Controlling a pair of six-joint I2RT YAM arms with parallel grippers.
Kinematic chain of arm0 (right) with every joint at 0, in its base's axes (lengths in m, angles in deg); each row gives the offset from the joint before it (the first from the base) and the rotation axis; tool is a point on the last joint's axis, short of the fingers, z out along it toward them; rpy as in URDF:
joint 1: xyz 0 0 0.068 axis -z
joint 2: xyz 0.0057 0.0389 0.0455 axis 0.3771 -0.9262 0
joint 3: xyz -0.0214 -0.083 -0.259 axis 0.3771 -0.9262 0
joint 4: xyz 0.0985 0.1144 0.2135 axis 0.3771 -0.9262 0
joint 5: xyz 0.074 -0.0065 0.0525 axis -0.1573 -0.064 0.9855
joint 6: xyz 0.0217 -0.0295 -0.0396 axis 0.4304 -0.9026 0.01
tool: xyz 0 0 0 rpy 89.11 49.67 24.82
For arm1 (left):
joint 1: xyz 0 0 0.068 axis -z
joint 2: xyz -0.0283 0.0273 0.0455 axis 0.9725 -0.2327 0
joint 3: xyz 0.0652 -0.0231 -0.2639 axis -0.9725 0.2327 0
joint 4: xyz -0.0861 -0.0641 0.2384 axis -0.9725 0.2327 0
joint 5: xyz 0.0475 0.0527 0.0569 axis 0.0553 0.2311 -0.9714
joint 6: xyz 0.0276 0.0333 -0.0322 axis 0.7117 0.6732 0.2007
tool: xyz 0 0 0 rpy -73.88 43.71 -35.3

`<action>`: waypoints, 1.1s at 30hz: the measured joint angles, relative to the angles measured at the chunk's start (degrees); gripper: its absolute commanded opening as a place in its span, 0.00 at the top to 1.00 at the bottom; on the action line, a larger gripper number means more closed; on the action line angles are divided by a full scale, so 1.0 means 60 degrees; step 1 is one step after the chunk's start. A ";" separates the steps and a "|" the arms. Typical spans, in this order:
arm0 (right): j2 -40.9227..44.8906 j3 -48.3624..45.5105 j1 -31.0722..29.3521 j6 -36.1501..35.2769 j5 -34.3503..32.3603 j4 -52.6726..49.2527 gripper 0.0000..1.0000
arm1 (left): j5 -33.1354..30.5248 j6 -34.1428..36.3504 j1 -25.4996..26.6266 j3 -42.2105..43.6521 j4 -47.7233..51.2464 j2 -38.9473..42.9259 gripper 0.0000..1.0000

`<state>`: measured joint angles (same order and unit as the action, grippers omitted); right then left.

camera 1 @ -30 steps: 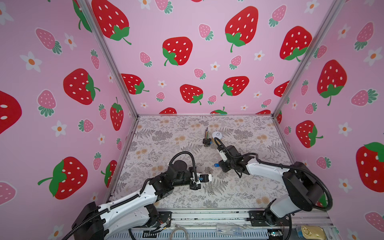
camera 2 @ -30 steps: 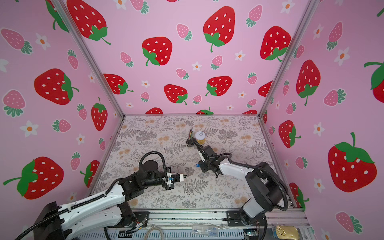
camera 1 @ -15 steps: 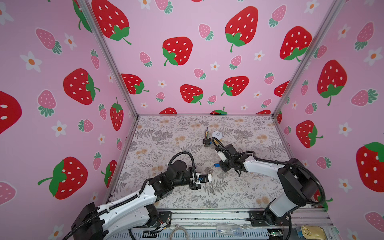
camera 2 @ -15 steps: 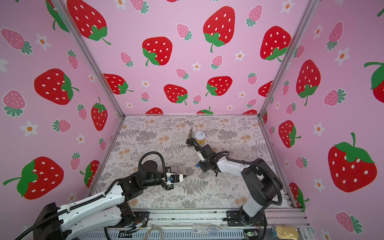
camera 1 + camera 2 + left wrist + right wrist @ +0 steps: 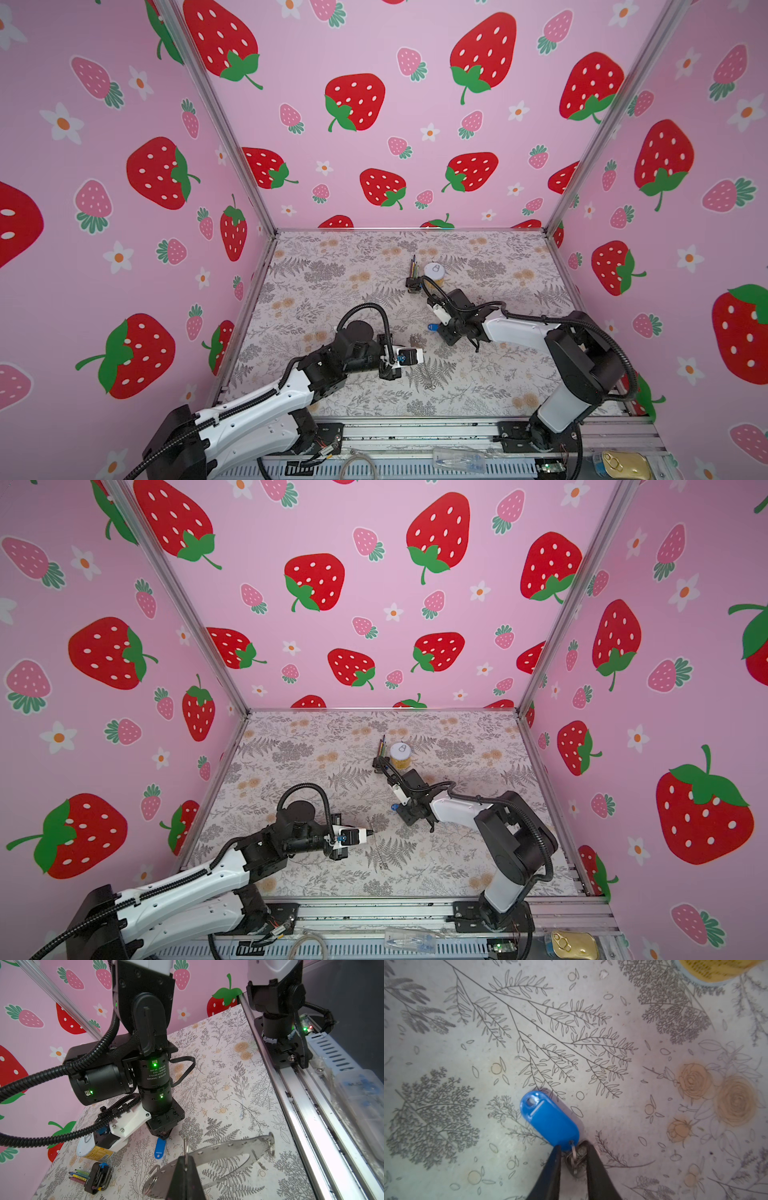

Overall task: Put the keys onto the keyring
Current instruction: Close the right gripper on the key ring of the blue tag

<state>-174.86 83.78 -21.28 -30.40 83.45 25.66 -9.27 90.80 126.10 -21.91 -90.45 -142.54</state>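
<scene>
Straddling keys (image 5: 550, 1120), wrist-view only: right claw (image 5: 572, 1146)

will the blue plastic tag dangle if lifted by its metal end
Likely yes: the blue oval plastic tag joins the metal piece through a small split ring, so it should swing freely. Small thin plastic, so probably light.

Bare mat (image 5: 332, 286) beside yellow can (image 5: 434, 272) and black clip (image 5: 412, 285)

We count 1 blue key tag (image 5: 549, 1121) w/ 1 small metal piece (image 5: 576, 1164) at its end, 1 keyring (image 5: 224, 1154) carrying at least 3 split rings (image 5: 152, 1174) (poss. more, hard to tell), 1 yellow can (image 5: 434, 272), 1 black clip (image 5: 97, 1177) of coloured sticks, and 2 robot arms (image 5: 257, 407).
</scene>
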 measured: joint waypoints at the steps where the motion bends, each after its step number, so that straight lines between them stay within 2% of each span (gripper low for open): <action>1: -0.0004 0.0004 0.0000 -0.0004 0.0033 0.0000 0.83 | 0.0000 0.0000 0.0000 0.0000 0.0000 0.0000 1.00; 6: 0.0000 0.0000 0.0004 0.0069 0.0153 -0.0007 0.90 | 0.0000 0.0000 0.0000 0.0000 0.0000 0.0000 1.00; 10: 0.0149 -0.0047 0.0000 0.0448 0.0211 -0.0055 0.90 | 0.0004 0.0000 0.0000 0.0000 0.0000 0.0000 1.00; 14: 0.0532 -0.0200 -0.0062 0.0816 0.0368 -0.0164 0.88 | 0.0007 0.0000 0.0000 0.0000 0.0007 0.0000 1.00; 17: 0.0900 -0.0321 -0.0106 0.1027 0.0455 -0.0280 0.83 | 0.0004 0.0000 0.0000 0.0000 0.0011 0.0000 1.00; 22: 0.1526 -0.0528 -0.0113 0.1111 0.0033 -0.0346 0.79 | 0.0007 0.0000 0.0000 -0.0025 0.0036 0.0000 1.00; 26: 0.1559 -0.0528 -0.0113 0.1067 -0.0375 -0.0361 0.78 | 0.0007 0.0000 0.0000 -0.0033 0.0036 -0.0004 1.00; 33: 0.1086 -0.0528 -0.0113 0.0914 -0.0408 -0.0280 0.78 | 0.0007 0.0000 0.0000 -0.0033 0.0036 -0.0011 1.00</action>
<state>-168.34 80.61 -21.96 -24.91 81.00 23.98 -9.22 90.80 126.10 -22.11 -90.23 -142.60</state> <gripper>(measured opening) 0.216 0.050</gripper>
